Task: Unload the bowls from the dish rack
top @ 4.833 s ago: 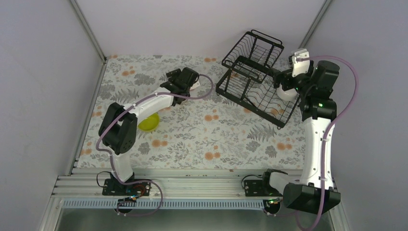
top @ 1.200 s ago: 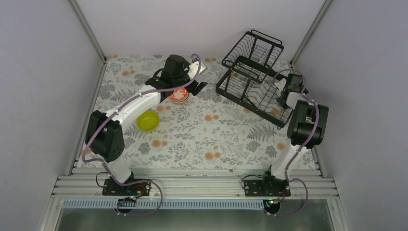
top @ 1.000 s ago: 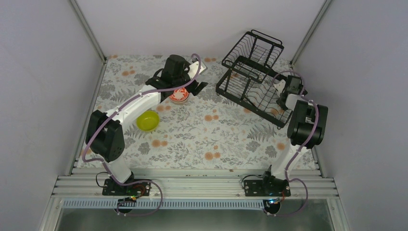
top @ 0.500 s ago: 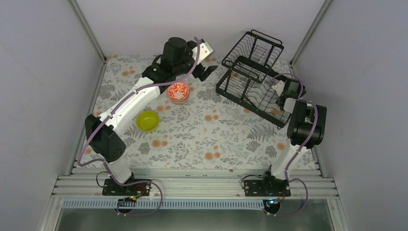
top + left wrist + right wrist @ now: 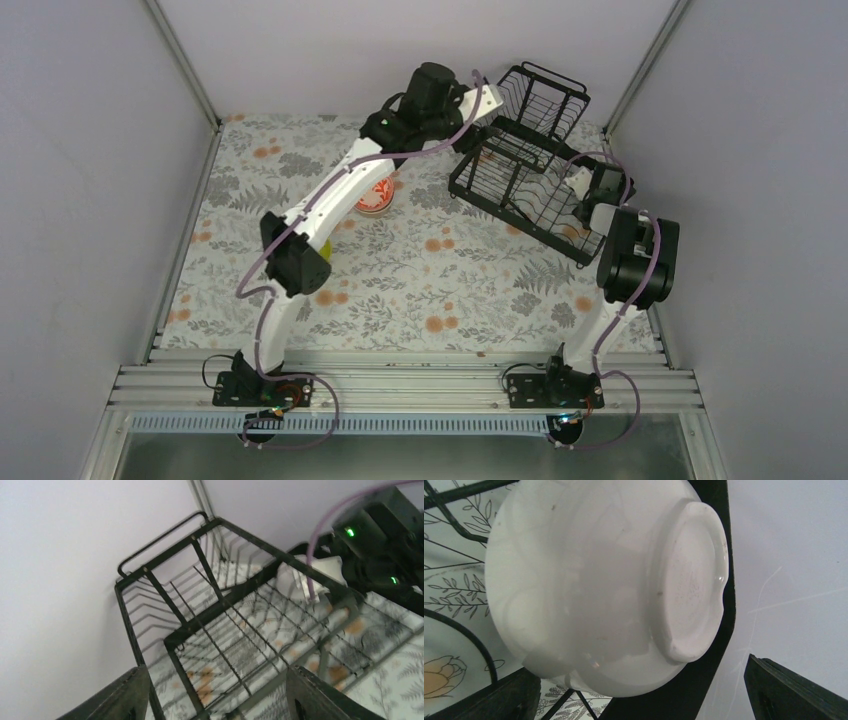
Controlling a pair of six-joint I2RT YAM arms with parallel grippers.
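The black wire dish rack (image 5: 530,150) stands at the back right of the table. A plain white bowl (image 5: 599,580) leans on its side in the lower tray against the rack's frame (image 5: 719,645). My right gripper (image 5: 582,198) (image 5: 639,700) is open, one finger on each side of this bowl, not closed on it. My left gripper (image 5: 468,130) (image 5: 217,702) hovers at the rack's left end, open and empty, looking down through the wire tiers (image 5: 225,610). A white bowl with a red-orange pattern (image 5: 375,196) sits upright on the table, partly under the left arm.
The floral tablecloth (image 5: 450,290) covers the table. Grey walls close in behind and to the right of the rack. The left arm (image 5: 330,200) stretches diagonally across the left half of the table. The right arm (image 5: 380,545) shows beyond the rack in the left wrist view.
The left gripper has risen off the red-patterned bowl, left on the table, and swung right to the rack, its jaws narrowing a little. The right gripper has come down to the white bowl.
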